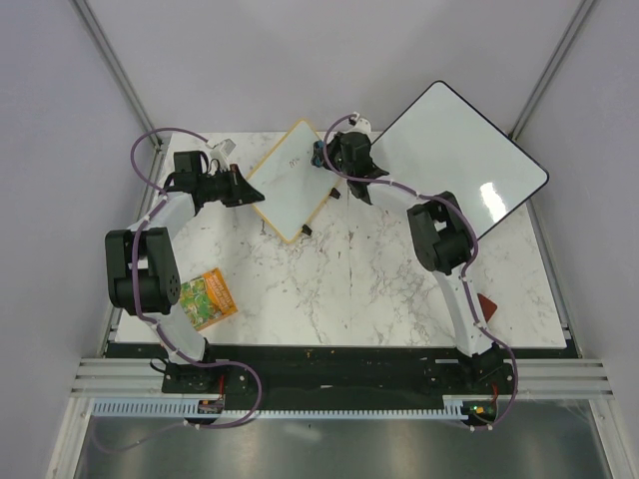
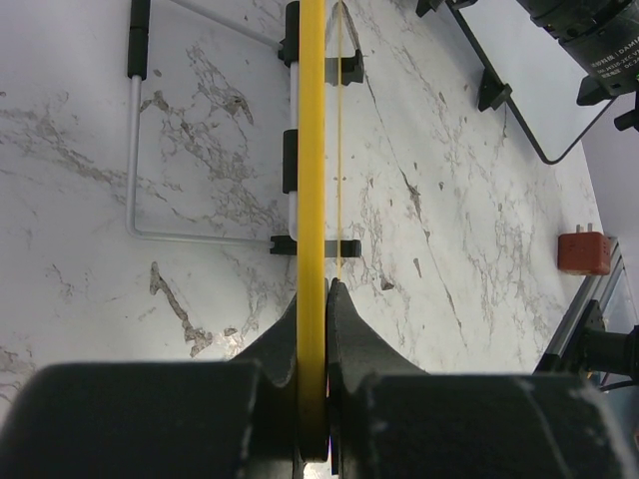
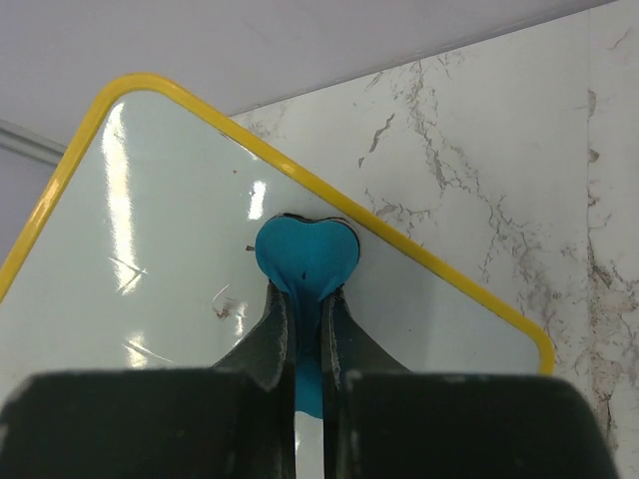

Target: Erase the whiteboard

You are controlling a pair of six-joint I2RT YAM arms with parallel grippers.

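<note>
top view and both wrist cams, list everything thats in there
small whiteboard: one, white with yellow frame, far middle of the table, faint marks on it
eraser: one, blue, pressed on the small whiteboard near its edge
large whiteboard: one, white with black rim, far right
wire stand: one, pale wire with black clips, beside the small whiteboard's edge
packet: one, orange and green, near left
block: one, red, right edge of the table
table: one, white marble
left pincer: one, black, shut on the small whiteboard's frame
right pincer: one, black, shut on the eraser
</note>
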